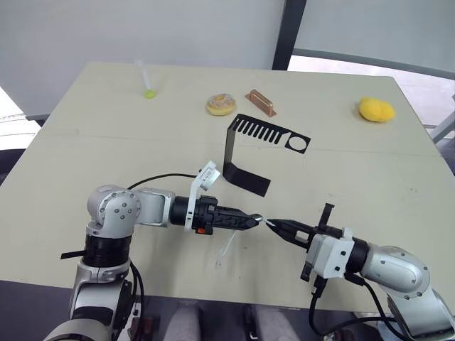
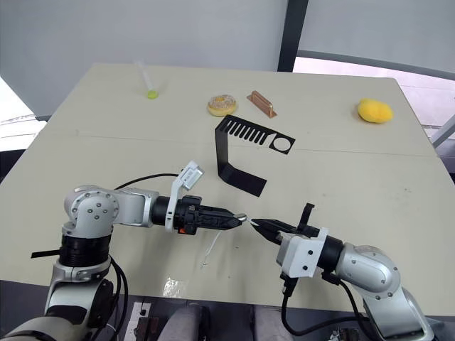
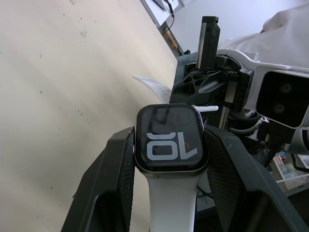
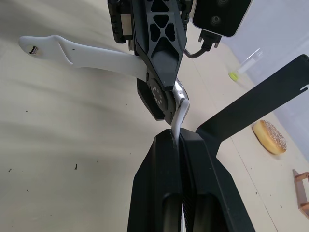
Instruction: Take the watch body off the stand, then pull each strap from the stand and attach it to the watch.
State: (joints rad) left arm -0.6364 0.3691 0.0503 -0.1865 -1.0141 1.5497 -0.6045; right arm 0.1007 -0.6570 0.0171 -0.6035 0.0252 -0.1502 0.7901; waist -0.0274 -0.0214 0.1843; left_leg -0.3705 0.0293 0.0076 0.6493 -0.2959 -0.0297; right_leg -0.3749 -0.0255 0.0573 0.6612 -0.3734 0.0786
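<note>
Black and glossy, the watch body (image 3: 170, 137) sits pinched between the two fingers of the left gripper (image 1: 250, 221), its screen showing pale digits in the left wrist view. One white strap (image 3: 172, 200) is already fixed to it and runs down between those fingers; in the head views this strap (image 1: 227, 249) hangs from the gripper toward the table (image 1: 85, 163).

The right gripper (image 1: 279, 226) faces the left one tip to tip above the near part of the table. Its jaws are pressed together on the second white strap (image 4: 179, 116), which curves from the fingertips up to the edge of the watch body (image 4: 161, 96); whether it is seated there I cannot tell.

The black stand (image 1: 249, 153) rests on the table just behind the two grippers, its foot pointing toward them, its slotted top plate bare. Nothing lies between the grippers and the stand.

Farther back, near the stand's top plate, are a doughnut (image 1: 221, 104) and a small copper-coloured block (image 1: 261, 101). A clear tube with a yellow-green end (image 1: 146, 79) lies toward the far left corner, and a yellow lump (image 1: 376, 109) sits toward the far right edge, well apart from the rest.
</note>
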